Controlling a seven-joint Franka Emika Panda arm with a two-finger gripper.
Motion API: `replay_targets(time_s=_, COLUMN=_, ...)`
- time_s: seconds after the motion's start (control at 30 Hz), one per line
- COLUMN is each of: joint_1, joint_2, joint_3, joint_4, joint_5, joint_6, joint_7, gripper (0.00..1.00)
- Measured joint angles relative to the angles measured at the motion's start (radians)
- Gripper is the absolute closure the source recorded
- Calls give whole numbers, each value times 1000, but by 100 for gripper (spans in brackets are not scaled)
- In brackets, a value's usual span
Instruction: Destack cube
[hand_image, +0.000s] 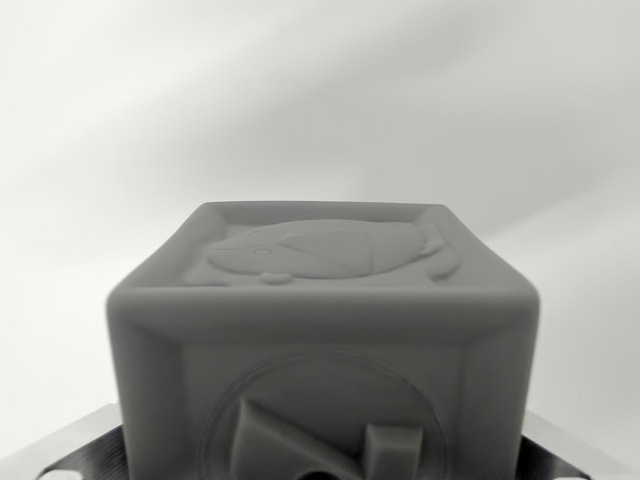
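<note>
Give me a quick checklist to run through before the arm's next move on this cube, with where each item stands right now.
1. Cube in the wrist view: ok, it fills the lower middle, very close to the camera.
2. Cube squareness: ok, the top face with its raised relief looks level.
3. Gripper state: ok, closed on the cube; the fingers show at the bottom corners.
4. Grip on the cube: ok, the dark finger pads meet its left and right sides.
5. Lower cube of the stack: cannot tell, nothing beneath this cube is visible.
6. Space behind the cube: ok, only a plain pale background shows.
</note>
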Motion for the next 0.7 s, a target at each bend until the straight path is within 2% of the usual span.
replay_targets(time_s=0.17, joint_1=9, joint_2=16, joint_3=0, joint_4=12, joint_5=0, joint_6=4, joint_7=19, gripper=100)
replay_targets(time_s=0.7, joint_1=9, joint_2=129, joint_3=0, joint_4=34, joint_5=1, joint_6=90, joint_7=20, gripper=100)
